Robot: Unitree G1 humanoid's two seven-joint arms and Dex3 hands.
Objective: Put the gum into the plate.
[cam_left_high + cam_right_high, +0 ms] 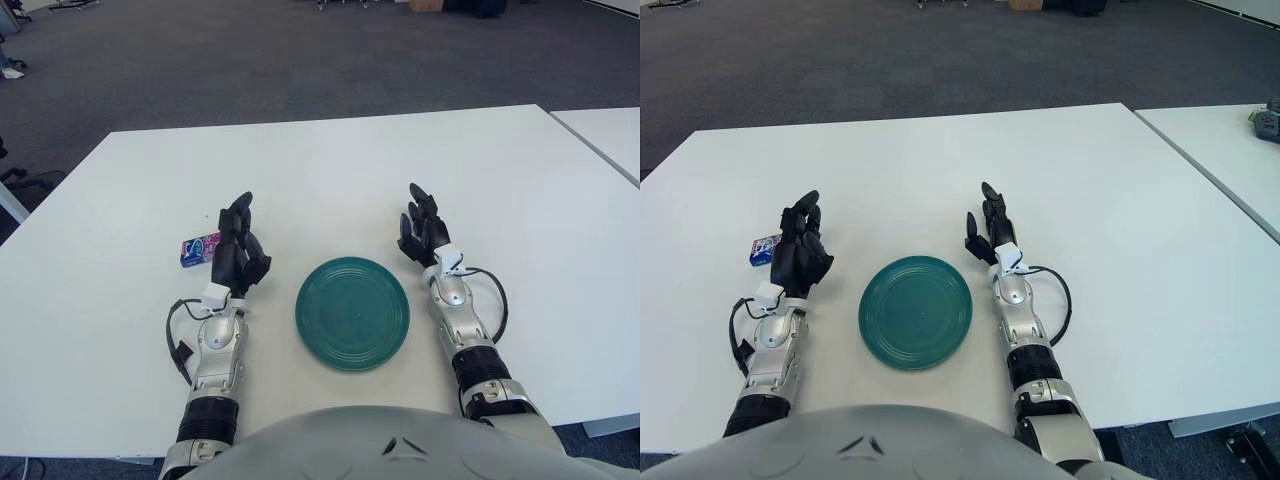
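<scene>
The left robot hand point(238, 245), fingers loosely open and holding nothing, shows just right of the gum point(199, 249).

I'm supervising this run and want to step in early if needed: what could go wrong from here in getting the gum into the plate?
1. The gum lies flat, partly hidden behind the open left hand; the fingers may push it away rather than grip it.
2. The plate lies close beside the left hand, so the carry might nudge its rim.
3. The right hand, open beside the plate's right side, could bump it if moved.
</scene>
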